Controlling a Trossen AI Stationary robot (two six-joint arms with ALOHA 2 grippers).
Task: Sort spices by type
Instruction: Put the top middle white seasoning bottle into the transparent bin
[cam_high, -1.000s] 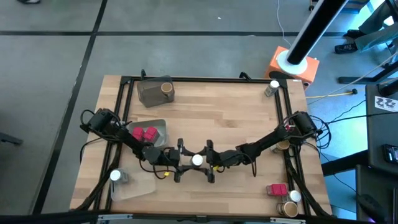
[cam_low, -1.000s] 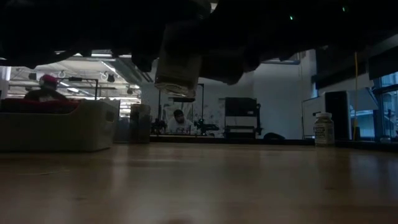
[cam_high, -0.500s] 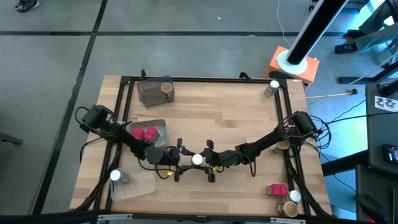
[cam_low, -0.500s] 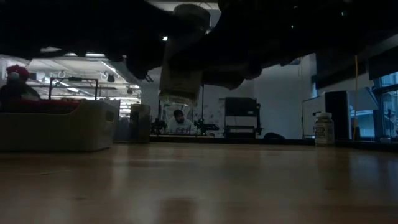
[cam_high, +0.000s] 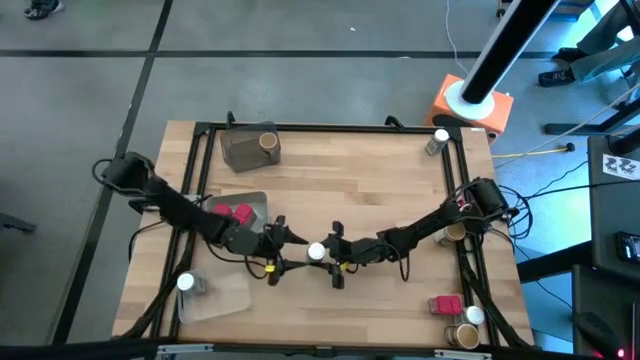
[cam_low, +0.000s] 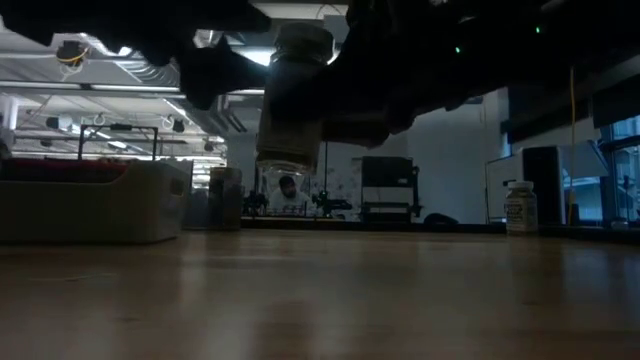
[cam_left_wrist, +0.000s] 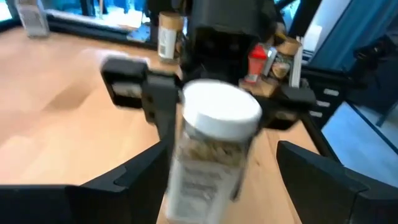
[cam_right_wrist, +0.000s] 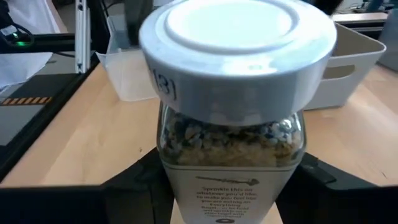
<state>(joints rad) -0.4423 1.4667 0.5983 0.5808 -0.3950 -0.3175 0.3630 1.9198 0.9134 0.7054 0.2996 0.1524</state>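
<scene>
Spice jar (cam_right_wrist: 233, 118): clear, white cap, flaky contents.

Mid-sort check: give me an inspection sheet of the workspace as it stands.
Surface: light wooden table top.
Job's things: clear white-capped spice jar held above mid-table; pink-red boxy packets in the grey tray; tan-topped round jar at the grey bin; second white-capped jar on the clear tray; a mixed group of containers at the near right corner.
Clutter: orange block off the far right corner.
Grippers: right gripper shut on the spice jar; left gripper open beside it, not touching.
Cables: yellow wire at the left gripper.
Surroundings: a person far behind the table.
</scene>
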